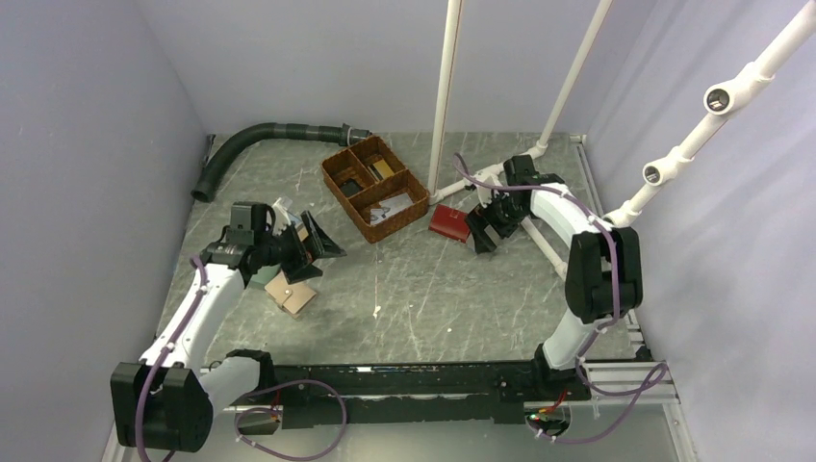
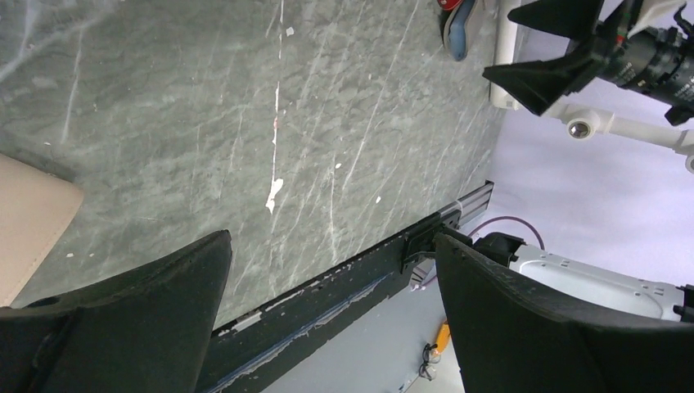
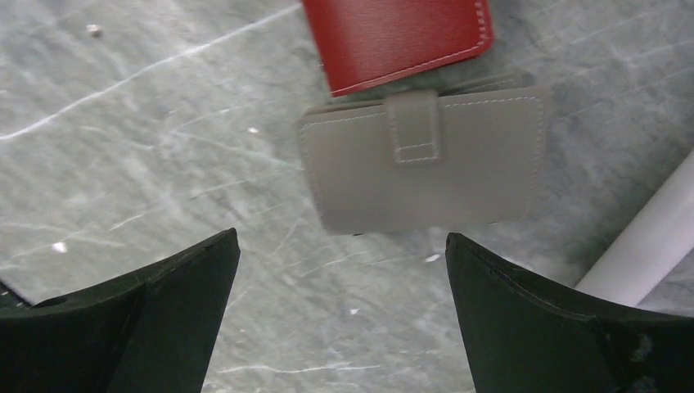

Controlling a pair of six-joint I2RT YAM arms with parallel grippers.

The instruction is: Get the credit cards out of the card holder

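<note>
The card holder (image 3: 425, 168) lies shut on the table, taupe-grey side up, its small tab fastened over the top edge. The credit cards are hidden. My right gripper (image 3: 340, 246) hovers just short of the holder, open and empty, its fingers (image 3: 164, 303) less wide apart than the holder is long. In the top view the right gripper (image 1: 486, 236) sits beside the red wallet and covers the holder. My left gripper (image 1: 322, 258) is open and empty at the left of the table. In its own view the left gripper (image 2: 331, 246) points across bare table toward the near edge.
A red wallet (image 3: 401, 37) overlaps the holder's far edge, also seen as the red wallet (image 1: 449, 221). A white pole (image 3: 646, 246) runs close on the right. A brown divided basket (image 1: 375, 188), a black hose (image 1: 260, 144) and a tan flat item (image 1: 292, 292) stand around.
</note>
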